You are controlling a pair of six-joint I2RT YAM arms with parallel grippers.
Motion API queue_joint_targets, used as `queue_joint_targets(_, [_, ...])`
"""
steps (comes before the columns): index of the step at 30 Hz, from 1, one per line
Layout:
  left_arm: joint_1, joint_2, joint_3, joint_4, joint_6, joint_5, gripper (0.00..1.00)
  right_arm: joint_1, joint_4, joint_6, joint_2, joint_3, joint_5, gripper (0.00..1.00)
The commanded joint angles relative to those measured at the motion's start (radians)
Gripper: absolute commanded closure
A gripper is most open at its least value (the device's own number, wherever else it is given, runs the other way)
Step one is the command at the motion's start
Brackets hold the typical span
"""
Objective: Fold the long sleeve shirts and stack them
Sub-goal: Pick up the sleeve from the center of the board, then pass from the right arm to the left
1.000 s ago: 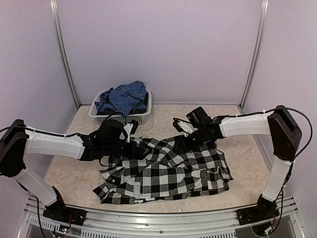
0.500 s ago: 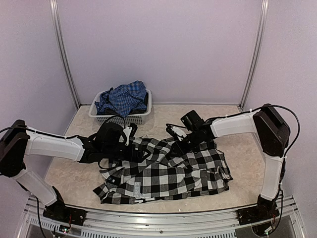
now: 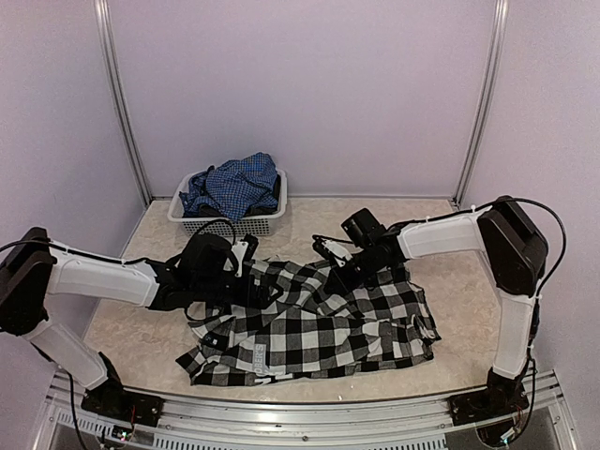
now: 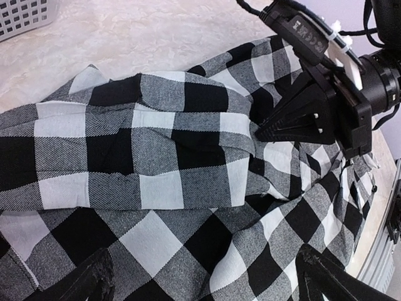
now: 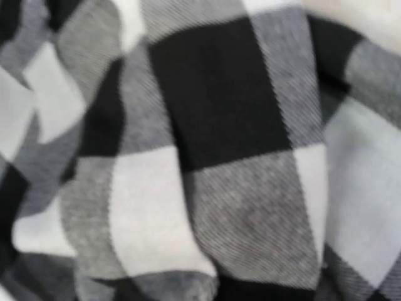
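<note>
the black-and-white shirt is lying rumpled on the table; flattening seems underway. the right end effector is clenching its far fold, and the left end effector is hovering released. next, the left probably needs a grip before both are pulling it flat.

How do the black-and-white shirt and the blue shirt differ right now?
The black-and-white shirt lies rumpled on the table; the blue shirt is bunched in the basket. The black-and-white shirt's checks are large, the blue shirt's fine. Both are checked, and neither is folded.
</note>
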Motion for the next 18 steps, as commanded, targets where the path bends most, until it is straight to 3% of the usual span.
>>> queue_joint_targets(1, [0.005, -0.015, -0.029, 0.048, 0.015, -0.007, 0.04, -0.001, -0.031, 0.020, -0.085, 0.065, -0.072, 1.00])
queue_joint_targets(8, [0.004, -0.012, -0.063, 0.146, -0.005, 0.054, 0.04, -0.025, -0.009, 0.095, -0.147, 0.115, -0.163, 1.00])
queue_joint_targets(18, [-0.021, 0.094, -0.110, 0.491, -0.108, 0.199, 0.03, -0.035, 0.080, 0.302, -0.118, 0.168, -0.272, 1.00])
